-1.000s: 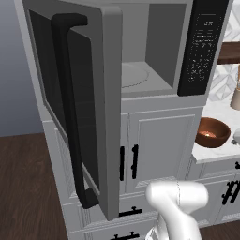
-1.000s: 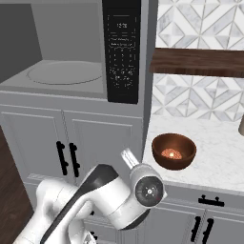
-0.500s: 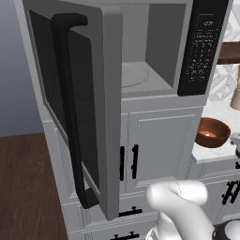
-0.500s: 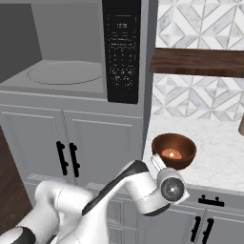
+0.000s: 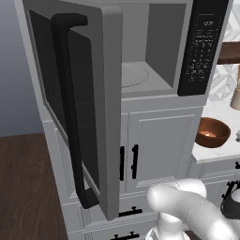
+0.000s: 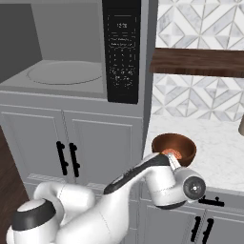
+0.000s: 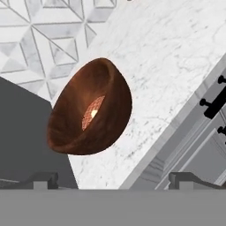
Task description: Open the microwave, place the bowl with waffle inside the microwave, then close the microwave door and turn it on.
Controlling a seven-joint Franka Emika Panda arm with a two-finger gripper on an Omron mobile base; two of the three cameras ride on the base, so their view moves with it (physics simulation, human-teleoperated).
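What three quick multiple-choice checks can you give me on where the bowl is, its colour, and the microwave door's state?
1. Where is the bowl?
A. on the turntable
B. on the marble counter right of the microwave
C. in the claw

2. What colour is the bowl?
A. copper-brown
B. white
C. blue

3. How is the microwave door?
A. shut
B. removed
C. swung open

Answers: 1 B, it rests on the counter, with the waffle inside it; 2 A, glossy copper-brown in all views; 3 C, the door stands out and the cavity shows.

Marble counter [image 6: 217, 152] and patterned tile wall [image 6: 200, 24] framing a kitchen corner

Grey cabinets [image 5: 159, 145] (black handles) are standing below; a dark wooden shelf [image 6: 198, 62] is running across the tiles.
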